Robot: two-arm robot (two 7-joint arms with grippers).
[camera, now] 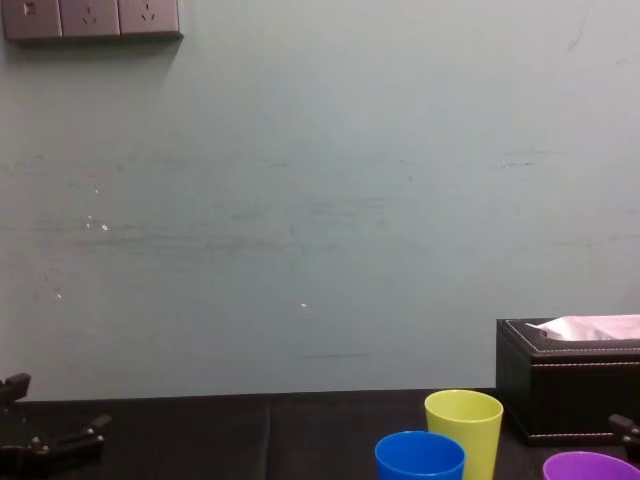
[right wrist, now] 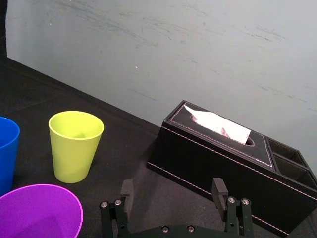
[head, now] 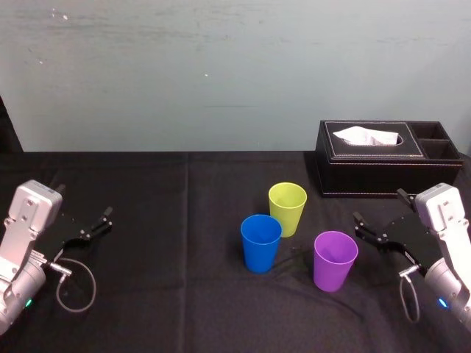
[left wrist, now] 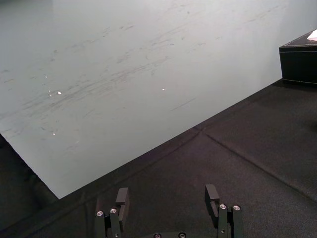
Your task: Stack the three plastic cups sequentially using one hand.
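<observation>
Upright and unstacked, just before the tissue box [head: 368, 173]: yellow-green cup [head: 287, 208], blue cup [head: 260, 242], purple cup [head: 335, 259]. The right gripper [right wrist: 173, 187] is near the box and the left gripper [left wrist: 167, 194] well apart from it; both have their fingers spread, empty.

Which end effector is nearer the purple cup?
Right. The right end effector sits just right of the purple cup; the left end effector is far off to its left.

I see the yellow-green cup [head: 287, 208] standing upright and empty at the back, the blue cup [head: 261, 243] upright just beside it, nearer and to its left, and the purple cup [head: 335, 260] upright nearest me on the right, none nested.
</observation>
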